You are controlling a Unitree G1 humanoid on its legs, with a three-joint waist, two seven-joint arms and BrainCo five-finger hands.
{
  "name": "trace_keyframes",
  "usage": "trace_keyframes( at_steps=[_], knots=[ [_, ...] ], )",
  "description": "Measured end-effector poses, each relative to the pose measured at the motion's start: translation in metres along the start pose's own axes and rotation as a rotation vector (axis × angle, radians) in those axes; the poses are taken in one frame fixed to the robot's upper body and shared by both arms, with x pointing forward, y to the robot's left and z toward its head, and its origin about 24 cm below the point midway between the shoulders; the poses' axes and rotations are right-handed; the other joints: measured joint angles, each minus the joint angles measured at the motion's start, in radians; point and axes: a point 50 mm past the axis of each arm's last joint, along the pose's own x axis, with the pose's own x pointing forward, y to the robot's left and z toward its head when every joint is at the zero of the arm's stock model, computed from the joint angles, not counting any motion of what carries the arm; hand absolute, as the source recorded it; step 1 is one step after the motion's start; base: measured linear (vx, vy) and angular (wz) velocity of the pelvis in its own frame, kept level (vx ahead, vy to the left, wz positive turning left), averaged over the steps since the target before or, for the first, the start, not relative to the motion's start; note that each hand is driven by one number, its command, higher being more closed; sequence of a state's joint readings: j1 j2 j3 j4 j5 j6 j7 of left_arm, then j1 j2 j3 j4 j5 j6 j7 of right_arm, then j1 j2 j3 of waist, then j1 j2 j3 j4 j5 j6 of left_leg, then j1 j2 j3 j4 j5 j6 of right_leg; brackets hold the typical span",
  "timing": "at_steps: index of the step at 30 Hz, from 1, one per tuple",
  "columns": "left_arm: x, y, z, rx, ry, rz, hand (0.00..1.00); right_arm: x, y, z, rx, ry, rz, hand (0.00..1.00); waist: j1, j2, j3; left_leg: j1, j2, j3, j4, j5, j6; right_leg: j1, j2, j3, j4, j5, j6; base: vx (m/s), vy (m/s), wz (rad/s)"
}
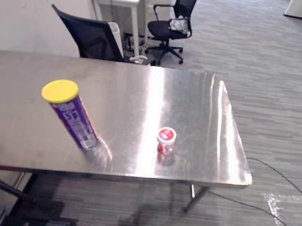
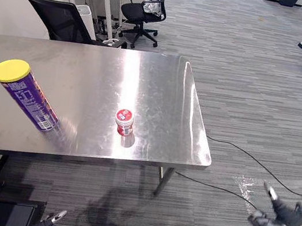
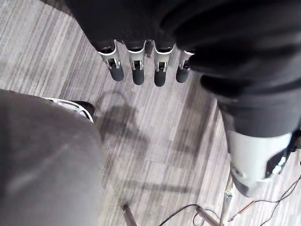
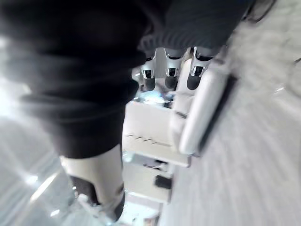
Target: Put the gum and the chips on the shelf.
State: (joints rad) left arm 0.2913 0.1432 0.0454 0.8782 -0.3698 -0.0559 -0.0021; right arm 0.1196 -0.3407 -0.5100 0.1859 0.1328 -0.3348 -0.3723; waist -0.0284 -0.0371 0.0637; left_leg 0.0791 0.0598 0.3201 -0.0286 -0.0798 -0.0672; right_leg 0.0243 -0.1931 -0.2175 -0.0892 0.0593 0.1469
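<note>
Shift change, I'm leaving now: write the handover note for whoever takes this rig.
Left hand open, empty, low over the floor.
Right hand open, empty, low off the table's right.
Chips can stands on the steel table, toward its left; gum tub stands to its right, near the front edge.
Done: nothing picked up yet.
To do: carry both to the shelf.

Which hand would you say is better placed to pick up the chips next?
Left, probably: the chips stand on the table's left part, and the open left hand hangs on that side; the right hand is past the table's right end.
</note>
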Motion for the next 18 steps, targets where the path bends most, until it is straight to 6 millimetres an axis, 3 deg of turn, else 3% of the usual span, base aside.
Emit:
trace_keyframes(
  at_steps=[1,2,4,8,14,18],
  knots=[
    [-0.001,0.002,0.0,-0.001,-0.004,0.005,0.0,0.006,0.012,0.023,0.043,-0.098,0.055,0.0,0.001,-0.001,-0.002,-0.003,0.0,-0.002,0.0,0.0,0.0,-0.003,0.0,-0.002,0.0,0.001,0.001,0.03,-0.015,0.07],
    [-0.001,0.003,0.0,0.001,-0.006,0.008,0.0,0.008,0.018,0.033,0.061,-0.141,0.091,0.0,0.0,-0.002,-0.003,-0.005,0.0,-0.003,0.0,0.0,0.0,-0.004,0.001,-0.003,0.0,0.001,0.001,0.0,0.0,0.0],
    [-0.002,0.007,0.0,0.008,-0.015,0.016,0.0,0.011,0.045,0.072,0.102,-0.299,0.3,0.0,0.002,-0.014,-0.006,-0.006,0.002,-0.006,0.0,0.0,0.0,-0.005,0.003,-0.006,0.0,0.001,0.001,0.0,0.0,0.0],
    [-0.002,0.008,0.002,0.014,-0.028,0.021,0.0,-0.011,0.084,0.111,0.135,-0.463,0.683,0.0,0.003,-0.025,-0.011,-0.006,0.002,-0.011,0.002,-0.001,0.001,-0.005,0.002,-0.01,0.002,0.001,0.001,0.0,0.0,0.0],
    [-0.002,0.007,0.002,0.06,-0.038,0.014,0.0,-0.038,0.114,0.106,0.188,-0.389,1.099,0.0,0.006,-0.024,-0.011,-0.01,0.001,-0.025,0.016,-0.006,0.001,0.002,-0.002,-0.022,0.005,0.001,0.001,-0.03,-0.015,0.03],
    [-0.002,0.006,0.002,0.084,-0.036,0.006,0.0,-0.054,0.127,0.1,0.189,-0.348,1.244,0.0,0.007,-0.02,-0.013,-0.015,0.002,-0.03,0.023,-0.006,0.001,0.001,-0.002,-0.028,0.005,0.001,0.001,-0.05,-0.021,0.02]
  ],
)
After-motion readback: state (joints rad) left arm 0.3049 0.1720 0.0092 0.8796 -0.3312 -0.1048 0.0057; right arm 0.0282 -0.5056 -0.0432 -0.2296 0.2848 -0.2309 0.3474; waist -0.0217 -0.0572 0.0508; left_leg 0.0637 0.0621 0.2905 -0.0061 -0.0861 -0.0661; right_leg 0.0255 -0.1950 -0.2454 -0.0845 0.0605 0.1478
